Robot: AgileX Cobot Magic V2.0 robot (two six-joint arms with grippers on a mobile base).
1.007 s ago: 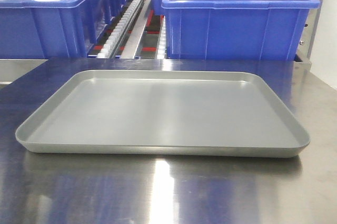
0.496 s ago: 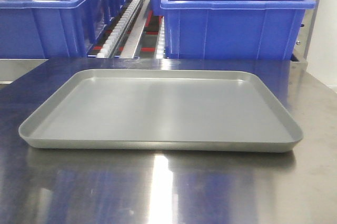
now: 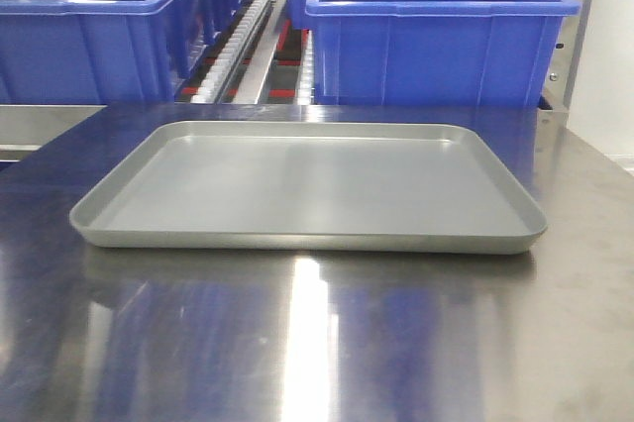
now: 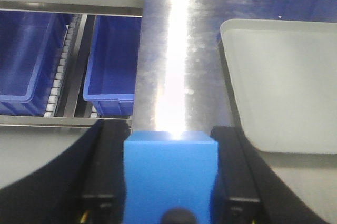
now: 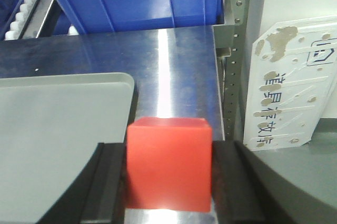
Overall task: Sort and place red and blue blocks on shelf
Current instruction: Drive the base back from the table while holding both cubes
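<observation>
At the bottom centre of the left wrist view, the left claw (image 4: 169, 174) is pinching the blue block (image 4: 169, 187) between its two dark fingers, with the steel surface (image 4: 174, 50) stretching away beyond it. At the bottom centre of the right wrist view, the right claw (image 5: 169, 179) is likewise pinching the red block (image 5: 168, 161), which is just right of the grey tray (image 5: 58, 134); both blocks are being held clear of the surface. Both pick-ups are therefore judged complete. In the middle of the front view the tray is lying on the surface, and neither block nor arm is showing there. Beyond it, across the upper part of the frame, large dark-blue bins (image 3: 441, 36) are sitting on the shelf (image 3: 238, 41), whose white roller tracks are running between them. Neither block is resting on the shelf yet, so carrying each one forward, choosing its place by colour and releasing it are judged to be remaining.
</observation>
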